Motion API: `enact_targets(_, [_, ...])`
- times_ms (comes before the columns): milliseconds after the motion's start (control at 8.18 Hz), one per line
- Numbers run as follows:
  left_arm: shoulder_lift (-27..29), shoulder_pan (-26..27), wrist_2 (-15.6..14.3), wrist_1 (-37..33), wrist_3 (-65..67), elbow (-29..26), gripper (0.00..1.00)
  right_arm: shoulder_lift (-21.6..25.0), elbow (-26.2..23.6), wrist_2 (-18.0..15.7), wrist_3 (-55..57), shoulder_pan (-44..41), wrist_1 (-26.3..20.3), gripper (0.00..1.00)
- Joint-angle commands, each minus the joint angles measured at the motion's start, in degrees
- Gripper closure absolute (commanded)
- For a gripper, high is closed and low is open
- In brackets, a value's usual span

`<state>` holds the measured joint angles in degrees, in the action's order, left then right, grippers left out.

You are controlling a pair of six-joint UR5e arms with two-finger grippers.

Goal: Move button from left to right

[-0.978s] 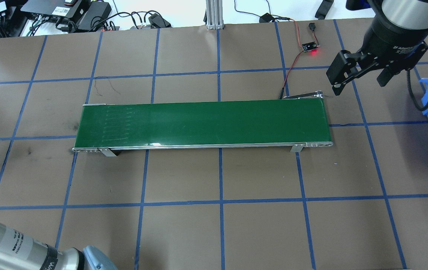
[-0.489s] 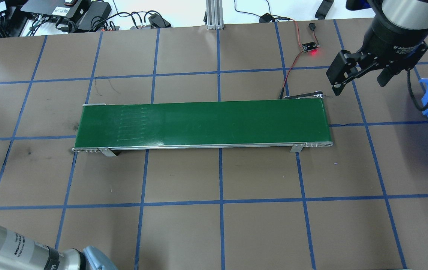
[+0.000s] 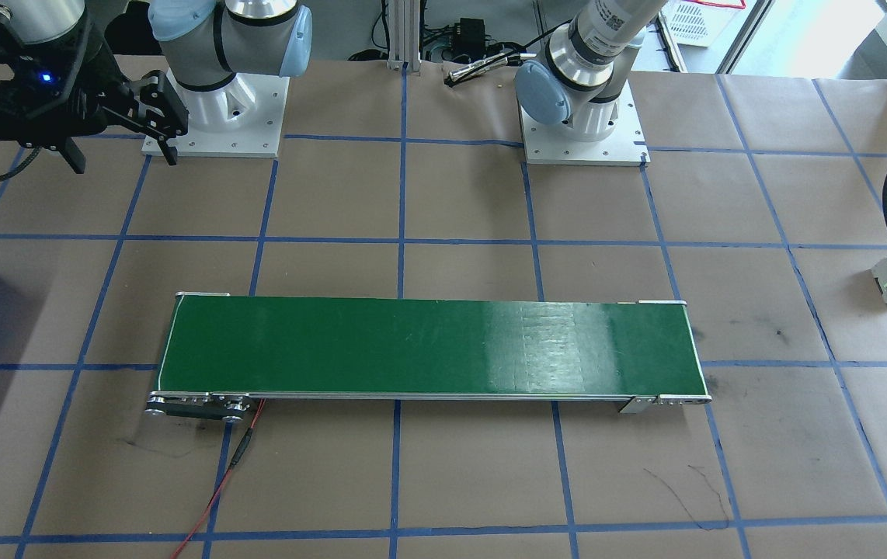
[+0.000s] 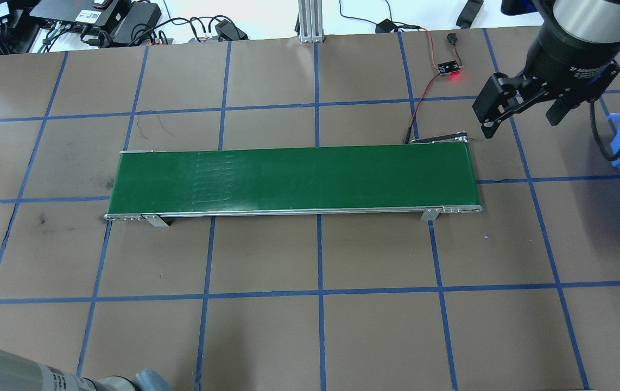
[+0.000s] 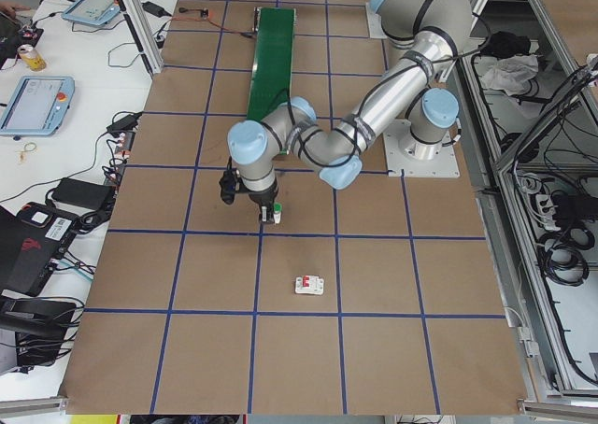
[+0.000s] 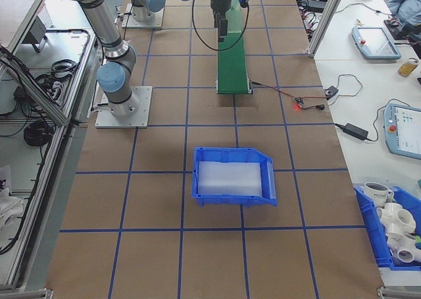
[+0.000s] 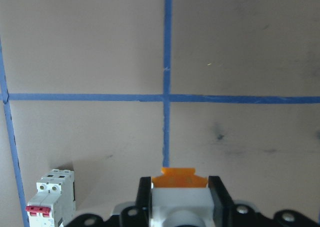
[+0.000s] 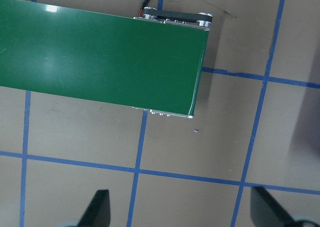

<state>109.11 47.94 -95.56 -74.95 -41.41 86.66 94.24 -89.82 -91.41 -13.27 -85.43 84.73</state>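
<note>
Item: button (image 7: 179, 194), clamped between left gripper (image 7: 179, 199) fingers, well beyond the conveyor belt (image 4: 293, 178)'s left end, near the circuit breaker (image 7: 50, 197). Right gripper (image 4: 524, 111): spread wide, empty, beside the belt's right end. You should keep your grip square and set the button onto the belt gently.

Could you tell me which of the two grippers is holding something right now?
The left gripper: the button sits between its fingers. The right gripper is open and empty.

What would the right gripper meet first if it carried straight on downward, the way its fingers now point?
Probably bare brown table. The right gripper hangs open just off the end of the green conveyor belt, which lies beside that line, though depth is hard to judge.
</note>
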Motion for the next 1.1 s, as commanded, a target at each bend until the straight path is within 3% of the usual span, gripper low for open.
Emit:
enact_targets(0, [-2.68, 11.70, 1.96, 0.06, 10.16, 0.00, 1.00, 0.07, 0.00, 0.00, 0.00, 0.00, 0.00, 0.00])
enact_targets(122, [-2.41, 14.44, 3.00, 0.15, 12.99, 0.00, 1.00, -0.02, 0.00, 0.00, 0.00, 0.00, 0.00, 0.00])
enact_targets(489, [0.05, 18.31, 11.26, 0.24, 15.56, 0.70, 1.00, -0.02, 0.00, 0.00, 0.00, 0.00, 0.00, 0.00])
enact_targets(734, [1.63, 22.36, 11.19, 0.41, 21.16, 1.49, 1.00, -0.02, 0.00, 0.00, 0.09, 0.00, 0.00, 0.00])
enact_targets(978, [2.42, 22.46, 11.19, 0.50, 21.02, 3.59, 1.00, -0.02, 0.00, 0.00, 0.09, 0.00, 0.00, 0.00])
